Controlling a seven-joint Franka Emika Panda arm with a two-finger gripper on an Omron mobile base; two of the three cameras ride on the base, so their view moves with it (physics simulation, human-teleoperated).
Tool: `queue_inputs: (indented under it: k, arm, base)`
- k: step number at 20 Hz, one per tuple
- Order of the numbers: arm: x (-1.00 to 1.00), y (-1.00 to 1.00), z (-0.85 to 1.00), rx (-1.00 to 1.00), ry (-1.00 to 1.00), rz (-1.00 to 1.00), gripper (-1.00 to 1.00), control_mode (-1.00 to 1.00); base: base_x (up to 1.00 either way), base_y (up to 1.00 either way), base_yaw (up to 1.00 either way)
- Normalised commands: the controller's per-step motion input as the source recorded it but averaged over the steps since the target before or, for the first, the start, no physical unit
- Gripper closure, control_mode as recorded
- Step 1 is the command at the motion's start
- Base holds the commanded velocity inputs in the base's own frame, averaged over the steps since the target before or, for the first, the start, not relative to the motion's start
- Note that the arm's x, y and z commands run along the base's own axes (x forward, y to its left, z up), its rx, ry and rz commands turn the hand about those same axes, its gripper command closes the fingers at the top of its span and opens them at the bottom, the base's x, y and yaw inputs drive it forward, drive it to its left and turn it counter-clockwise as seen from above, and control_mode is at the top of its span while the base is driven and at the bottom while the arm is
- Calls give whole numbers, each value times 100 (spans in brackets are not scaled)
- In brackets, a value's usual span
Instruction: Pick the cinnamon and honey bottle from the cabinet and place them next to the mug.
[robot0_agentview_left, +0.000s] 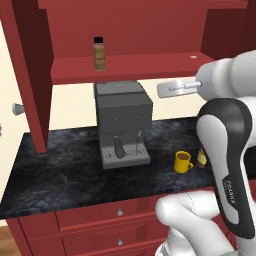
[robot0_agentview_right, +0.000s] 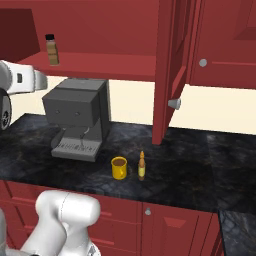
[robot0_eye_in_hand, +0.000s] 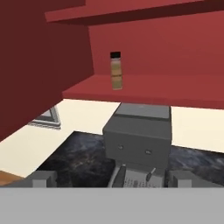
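Black-capped brown cinnamon jar (robot0_eye_in_hand: 116, 70) stands upright on the dark red cabinet shelf (robot0_eye_in_hand: 144, 89), well ahead of and above the jaws, which are spread and empty.

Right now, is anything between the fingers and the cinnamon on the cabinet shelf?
Nothing visible blocks it. The cinnamon stands alone on the cabinet shelf, straight ahead in the hand view. The coffee machine sits below the shelf, under the approach line, so stay above its top.
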Motion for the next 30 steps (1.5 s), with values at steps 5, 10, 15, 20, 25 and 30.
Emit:
queue_inputs:
  k: [5, 10, 15, 20, 25, 30]
  arm:
    - [25, 31, 28, 0, 14, 0, -100, -100]
    - [52, 3, 10, 0, 18, 0, -100, -100]
    - [46, 5, -4, 0, 4, 0, -100, -100]
    - [35, 27, -16, 0, -10, 0, -100, -100]
    - [51, 23, -4, 0, -7, 0, -100, -100]
    - [72, 13, 0, 0, 0, 0, -100, -100]
  base:
    - [0, 0, 0]
    - [0, 0, 0]
    - [0, 0, 0]
    - [0, 0, 0]
    - [0, 0, 0]
    - [0, 0, 0]
